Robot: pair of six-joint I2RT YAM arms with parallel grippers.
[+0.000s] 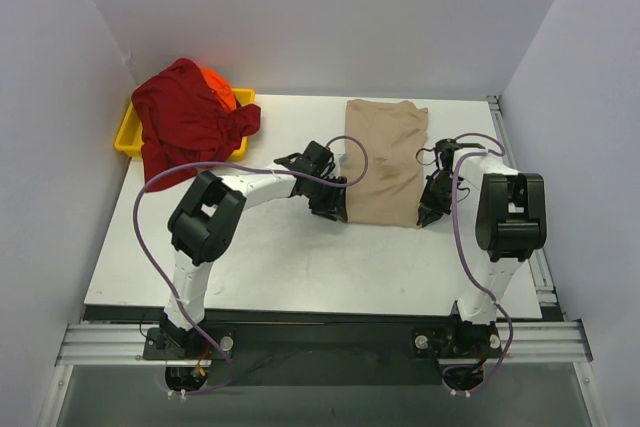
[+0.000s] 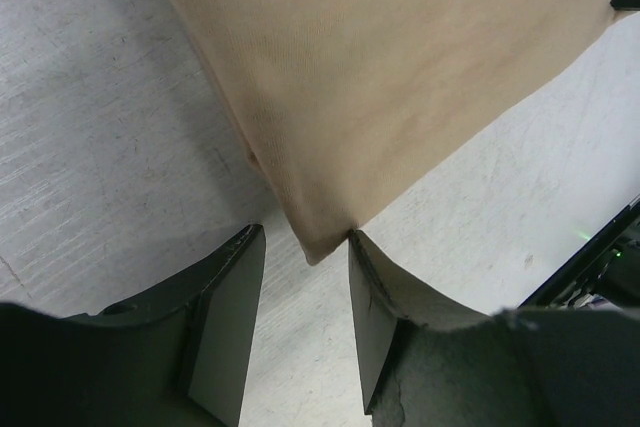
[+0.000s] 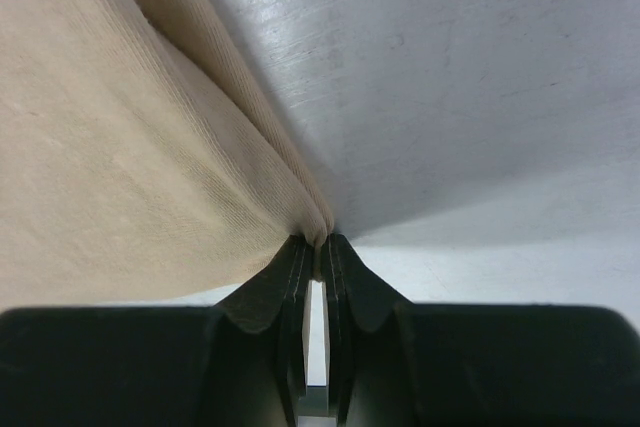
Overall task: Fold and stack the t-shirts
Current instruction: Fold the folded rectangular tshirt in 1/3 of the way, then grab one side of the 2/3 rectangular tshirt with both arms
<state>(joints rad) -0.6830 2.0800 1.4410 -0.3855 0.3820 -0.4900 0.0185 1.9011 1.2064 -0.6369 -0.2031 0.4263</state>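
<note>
Right gripper point(image 3: 318, 245) clamped the 5 o'clock corner of the tan t-shirt point(image 1: 385, 157), which lay at 1 o'clock on the table point(image 1: 300, 267). Left gripper point(image 2: 305, 239), jaws apart, straddled the 7 o'clock corner. It should grip before an even lift.

My left gripper point(image 2: 303, 237) stands spread at the near-left corner of the tan t-shirt point(image 1: 385, 157); my right gripper point(image 3: 318, 245) pinches its near-right corner.
</note>
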